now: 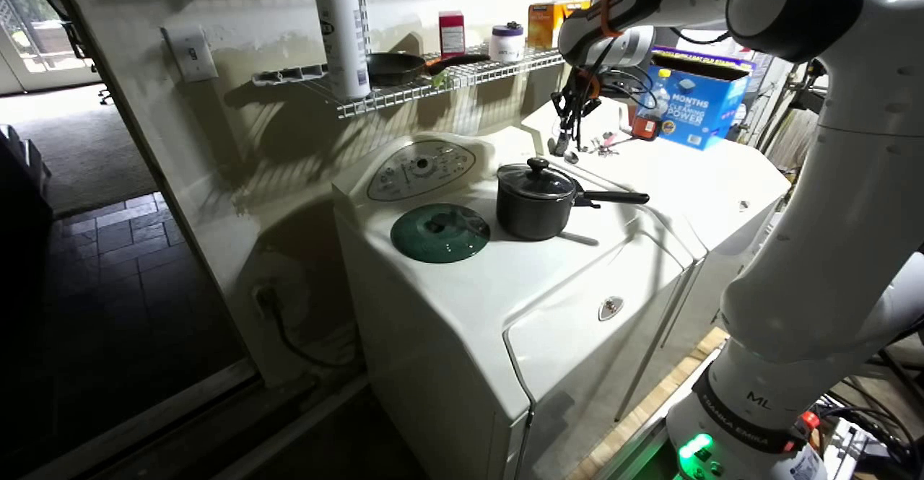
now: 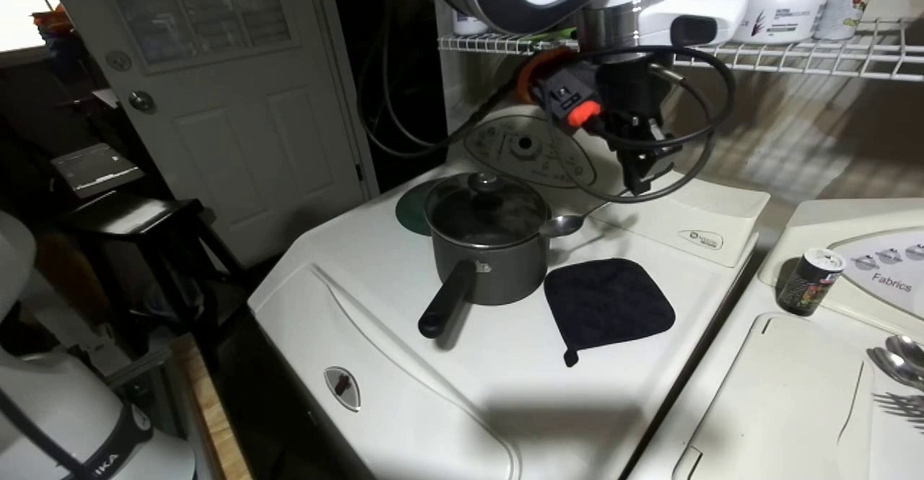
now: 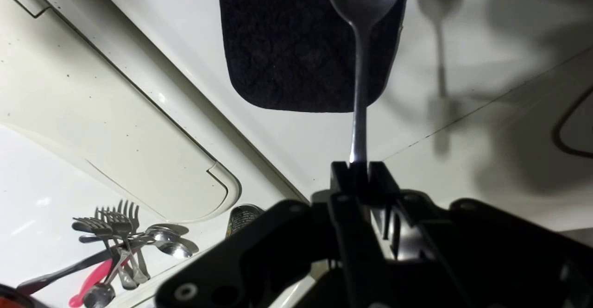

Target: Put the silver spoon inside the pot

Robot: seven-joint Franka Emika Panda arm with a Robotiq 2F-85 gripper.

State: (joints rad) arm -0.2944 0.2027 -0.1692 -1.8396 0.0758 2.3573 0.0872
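Note:
The silver spoon [image 3: 361, 67] reaches forward from my gripper [image 3: 359, 173], whose fingers are shut on its handle. Its bowl [image 2: 563, 226] faces away from the jaws and appears beside the pot's rim in an exterior view; whether they touch I cannot tell. A shadow apart from the spoon shows it is held above the surface. The dark grey pot [image 1: 534, 213] [image 2: 491, 274] stands upright on the white machine, its long black handle [image 2: 447, 299] pointing outward. A glass lid [image 2: 485, 209] with a dark knob covers it. Only a dark edge of it enters the wrist view.
A dark pot holder [image 2: 610, 303] lies beside the pot, and a green disc [image 1: 440, 234] on the opposite side. Forks and spoons [image 3: 125, 243] are piled on the neighbouring machine near a small can [image 2: 812, 281]. A wire shelf [image 1: 447, 79] runs along the wall behind.

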